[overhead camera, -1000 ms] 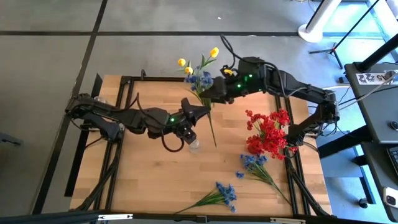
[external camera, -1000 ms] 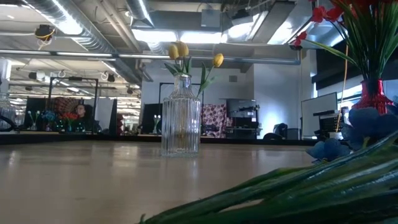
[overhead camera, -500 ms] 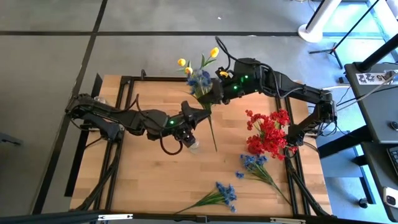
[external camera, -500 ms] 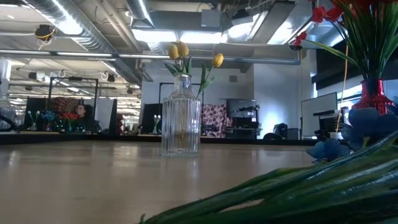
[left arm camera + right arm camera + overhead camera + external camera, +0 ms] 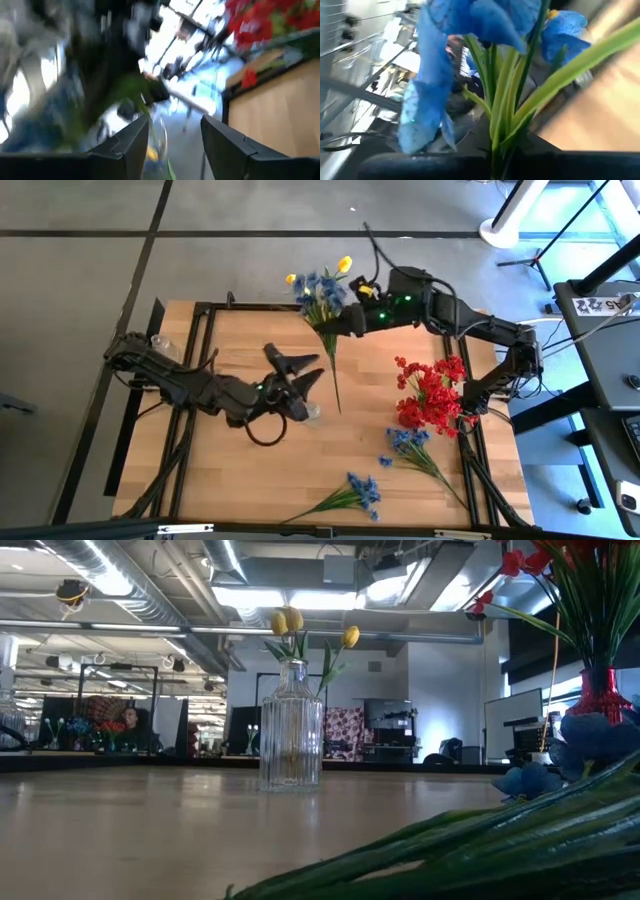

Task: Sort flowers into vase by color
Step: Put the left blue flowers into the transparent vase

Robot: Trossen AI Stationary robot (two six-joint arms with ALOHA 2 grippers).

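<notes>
My right gripper (image 5: 333,327) is shut on a blue flower sprig (image 5: 321,290) above the table's far middle. Its thin green stem (image 5: 333,375) trails toward the near side and ends beside a small clear glass vessel (image 5: 312,412). My left gripper (image 5: 294,367) stands open left of that stem, fingers spread, with nothing between them (image 5: 172,145). Yellow flowers (image 5: 291,622) stand beyond a clear ribbed vase (image 5: 290,730). Red flowers (image 5: 430,393) fill a red vase (image 5: 600,695) at the right. Two more blue sprigs (image 5: 410,442) (image 5: 357,493) lie flat on the table. My right gripper pinches the blue sprig's bunched green stems (image 5: 495,142) between its two fingers, just below the blossoms. The fingers come level from the table's right and lie across the stems. The blossoms stand past the fingers on the far side and the long stem trails on the near side.
The wooden table (image 5: 240,470) has a black frame along its edges. A small clear glass (image 5: 160,342) stands at the far left corner. In the low view a blue sprig's stems (image 5: 480,840) lie close in front of the camera.
My right gripper has shut on the blue sprig and drawn it a little toward the far edge. My left gripper has opened, let go of the stem and pulled back toward the table's left and near side. The stem now hangs free of it.
</notes>
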